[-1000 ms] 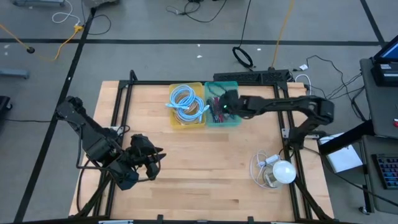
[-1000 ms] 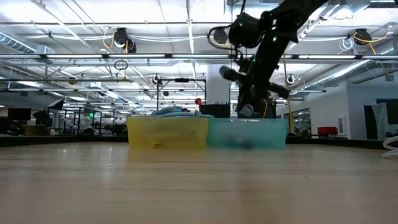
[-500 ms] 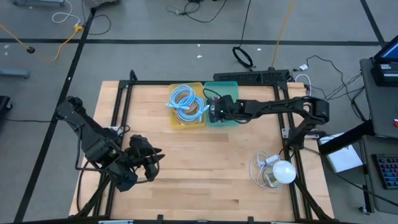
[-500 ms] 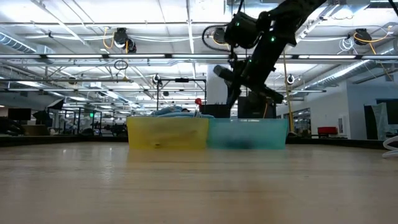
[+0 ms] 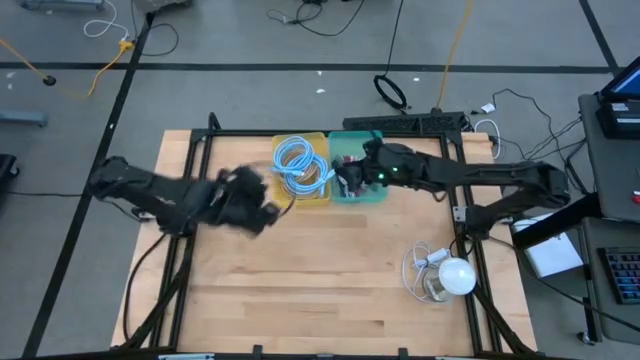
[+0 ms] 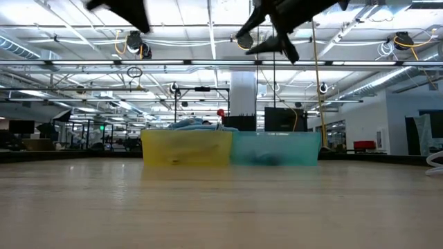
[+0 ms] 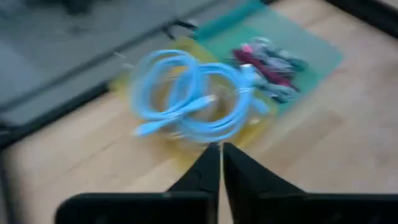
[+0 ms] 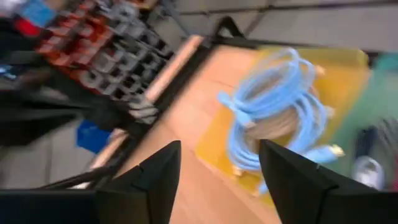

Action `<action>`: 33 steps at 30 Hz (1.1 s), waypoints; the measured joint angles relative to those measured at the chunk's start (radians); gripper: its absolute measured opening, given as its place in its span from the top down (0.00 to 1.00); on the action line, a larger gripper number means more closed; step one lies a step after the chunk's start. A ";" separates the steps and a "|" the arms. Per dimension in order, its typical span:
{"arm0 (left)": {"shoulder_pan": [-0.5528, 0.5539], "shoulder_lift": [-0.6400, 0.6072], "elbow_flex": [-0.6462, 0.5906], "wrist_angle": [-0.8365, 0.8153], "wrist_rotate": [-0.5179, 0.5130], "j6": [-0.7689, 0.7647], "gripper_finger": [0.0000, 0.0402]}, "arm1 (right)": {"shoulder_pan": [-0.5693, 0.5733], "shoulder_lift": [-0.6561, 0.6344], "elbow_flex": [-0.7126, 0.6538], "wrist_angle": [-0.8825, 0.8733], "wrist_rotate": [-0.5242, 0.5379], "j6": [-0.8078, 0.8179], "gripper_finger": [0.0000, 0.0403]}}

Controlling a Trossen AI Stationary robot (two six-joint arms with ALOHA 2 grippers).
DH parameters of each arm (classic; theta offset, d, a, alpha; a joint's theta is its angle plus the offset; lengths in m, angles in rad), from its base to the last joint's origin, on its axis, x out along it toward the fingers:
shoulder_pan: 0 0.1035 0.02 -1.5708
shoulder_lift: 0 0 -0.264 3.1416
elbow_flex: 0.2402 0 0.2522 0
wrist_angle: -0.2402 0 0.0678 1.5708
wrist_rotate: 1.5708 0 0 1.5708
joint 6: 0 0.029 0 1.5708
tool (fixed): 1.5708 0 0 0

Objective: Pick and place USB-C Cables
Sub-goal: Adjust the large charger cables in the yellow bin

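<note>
Light-blue USB-C cables lie coiled in a yellow bin at the table's far middle. A teal bin right beside it holds short maroon and teal cables. My left gripper hangs shut and empty just left of and nearer than the yellow bin; its wrist view looks onto the blue coils. My right gripper hangs open and empty over the teal bin's left part, high above both bins in the low view; the blue coils show beyond its fingers.
A clear-white cord with a round white bulb lies at the near right corner. Black frame rails run along the table's edges. Bare wood stretches from the bins to the near edge.
My left arm has swung fast from the near left corner up and toward the yellow bin, reaching its near left side. My right gripper has risen from just above the teal bin to well above it.
</note>
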 joint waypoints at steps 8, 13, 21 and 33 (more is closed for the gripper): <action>0.359 0.017 -0.125 0.484 0.351 0.234 1.00 | 0.069 -0.070 0.000 -0.025 -0.151 -0.111 0.82; 0.538 0.014 -0.201 0.517 0.366 0.216 1.00 | 0.142 -0.081 0.000 -0.028 -0.211 -0.188 0.97; 0.773 0.099 -0.300 0.789 0.631 0.279 1.00 | 0.205 -0.080 0.000 -0.078 -0.211 -0.233 1.00; 0.804 0.403 -0.299 0.966 0.941 0.297 1.00 | 0.188 -0.116 0.000 -0.093 -0.202 -0.268 1.00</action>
